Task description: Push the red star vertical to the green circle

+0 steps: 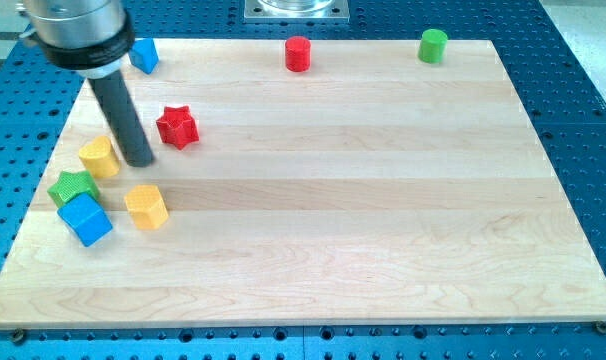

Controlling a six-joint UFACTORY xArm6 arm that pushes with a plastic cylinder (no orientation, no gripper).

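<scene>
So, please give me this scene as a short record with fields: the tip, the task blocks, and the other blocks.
tip: my tip, just left of and below the red star, not clearly touching
red star, view's left part
green circle, top edge, view's right
red cylinder, top edge, middle
blue block, top left
lower-left cluster: yellow block, green star, blue cube, another yellow block

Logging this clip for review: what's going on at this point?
A robot arm with a dark rod is working on a wooden board. My tip sits just to the view's left of the red star and below it, with a small gap, beside a yellow block. The green circle stands far off at the view's top right, so the star has a long way to go.
</scene>
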